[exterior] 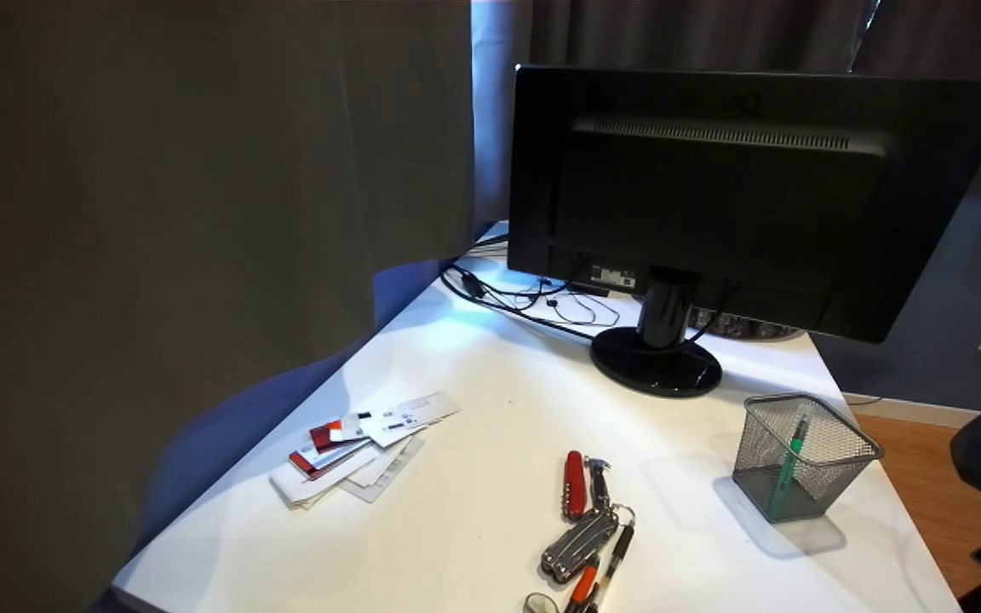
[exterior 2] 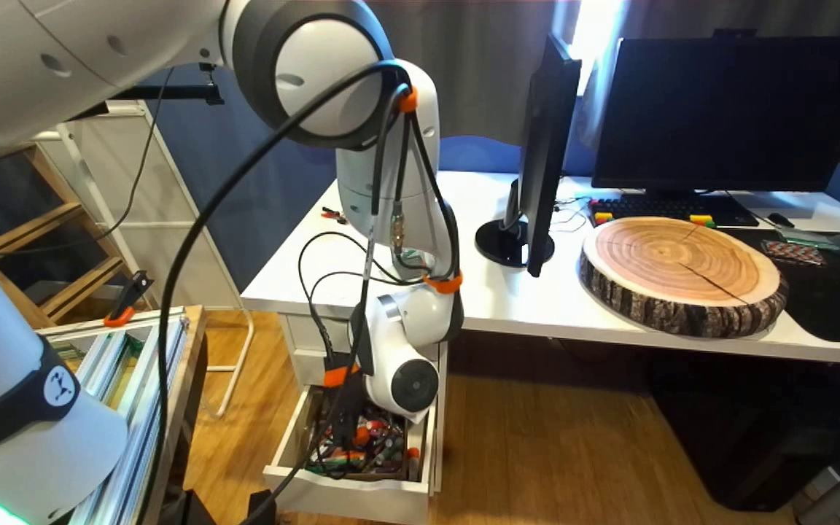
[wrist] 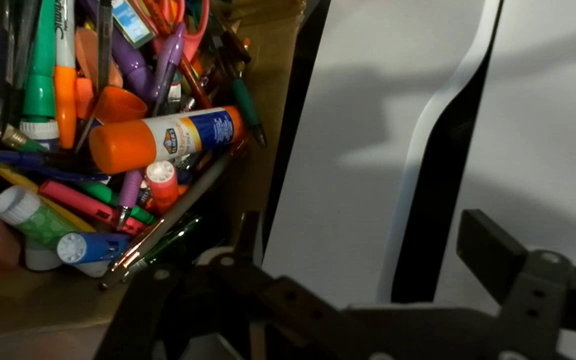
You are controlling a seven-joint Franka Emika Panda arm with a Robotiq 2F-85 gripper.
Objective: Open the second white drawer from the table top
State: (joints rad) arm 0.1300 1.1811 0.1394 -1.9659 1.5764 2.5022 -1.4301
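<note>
White and closed, the second drawer (wrist: 348,200) lies directly ahead of the gripper (wrist: 368,240), its front filling much of the gap between the fingers (wrist: 490,250) in the wrist view. Its scooped upper edge and a dark slot run through that same gap. Past the slot is the top drawer (wrist: 553,125), also closed, with one fingertip showing before it; the opposite fingertip shows near the dark strip between the second drawer and a box (wrist: 270,90). Whether either finger touches a surface cannot be told. Gripper condition: fingers spread wide apart, nothing held.

Beneath the gripper, in an exterior view, a lower drawer (exterior 2: 362,501) stands open. The box sits inside it, packed with stationery; a glue stick (wrist: 168,139) and a marker (wrist: 65,75) lie to the left of the fingers in the wrist view.

Above the gripper is the table top (exterior 2: 515,295); the arm (exterior 2: 358,175) reaches down past its edge. An edge-on monitor (exterior 2: 547,146) and a wood slab (exterior 2: 682,255) stand on it, up and to the right of the gripper. Also on it, above gripper level: a mesh cup (exterior: 831,481) with a green pen (exterior: 787,472) leaning inside, a multitool (exterior: 580,545) and cards (exterior: 363,447).
</note>
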